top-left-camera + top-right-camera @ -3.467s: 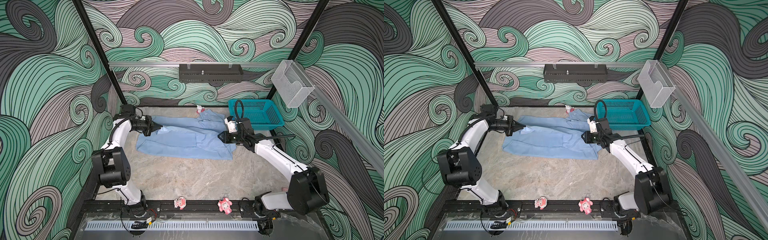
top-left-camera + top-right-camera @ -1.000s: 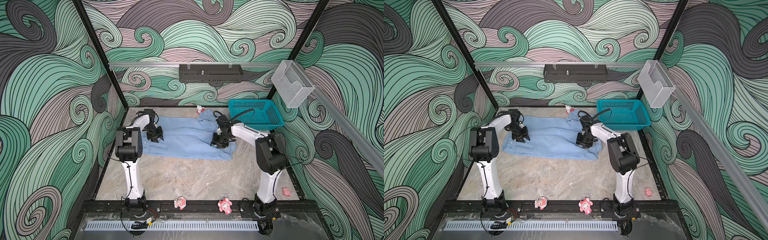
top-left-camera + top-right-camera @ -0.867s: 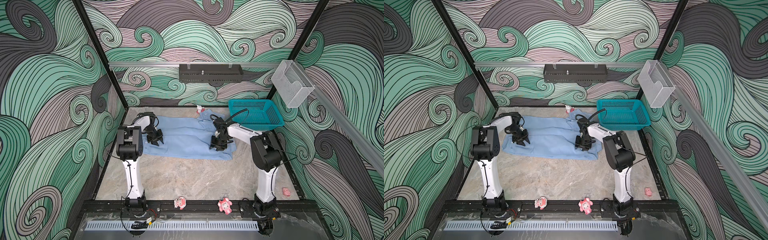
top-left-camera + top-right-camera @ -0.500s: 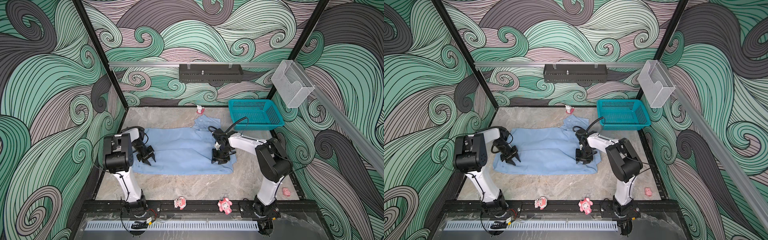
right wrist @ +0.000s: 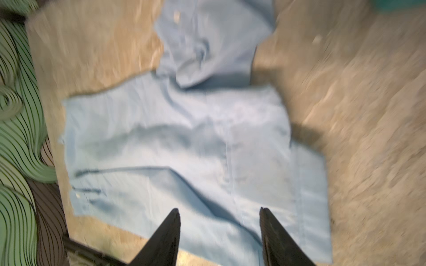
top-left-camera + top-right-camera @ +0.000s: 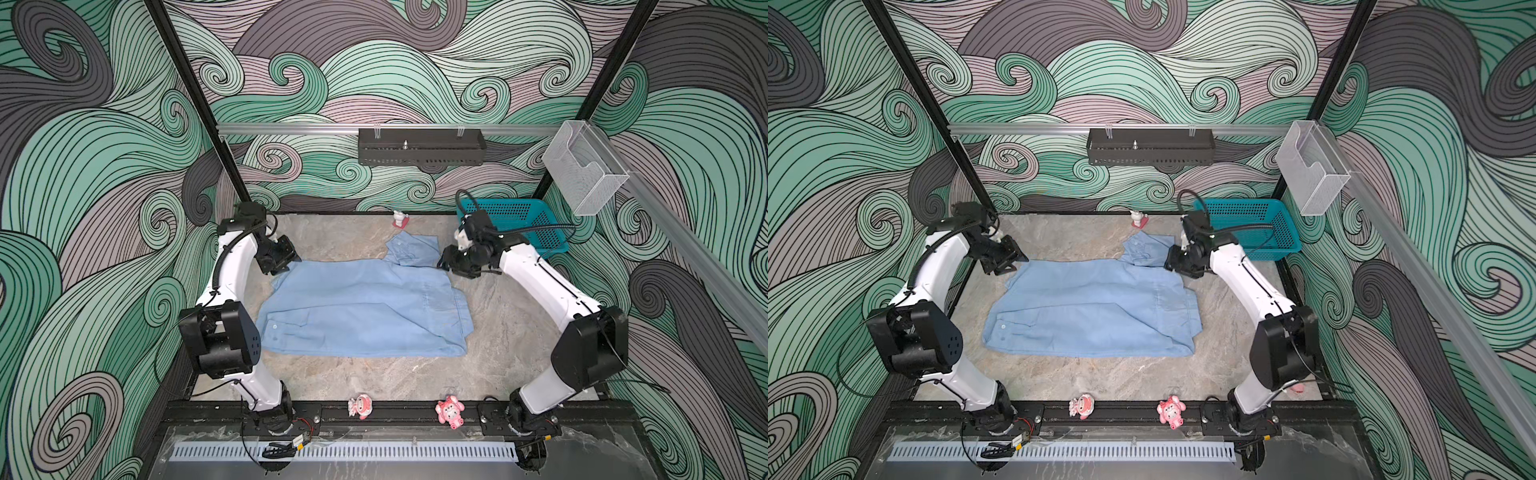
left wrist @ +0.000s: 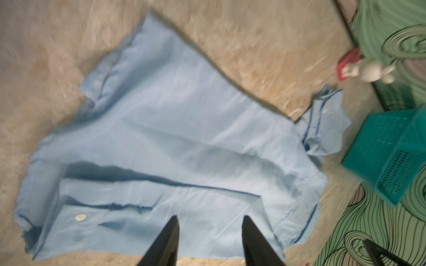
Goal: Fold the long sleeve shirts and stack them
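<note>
Shirt (image 6: 361, 307): flat on tabletop (image 6: 374, 374), centre frame; cuff protruding upper right. Left claw (image 6: 288, 262), right claw (image 6: 444, 262): jaws apart, empty, at shirt's upper corners. Advised: pinch both corners evenly, carry them down together.

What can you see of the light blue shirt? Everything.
The light blue shirt is thin, wrinkled fabric, folded into a rough rectangle lying flat on the marbled tabletop. A small white button shows near its near-left corner; a crumpled sleeve end sticks out at the far right. The left gripper and right gripper hang open by its far corners, holding nothing.
</note>
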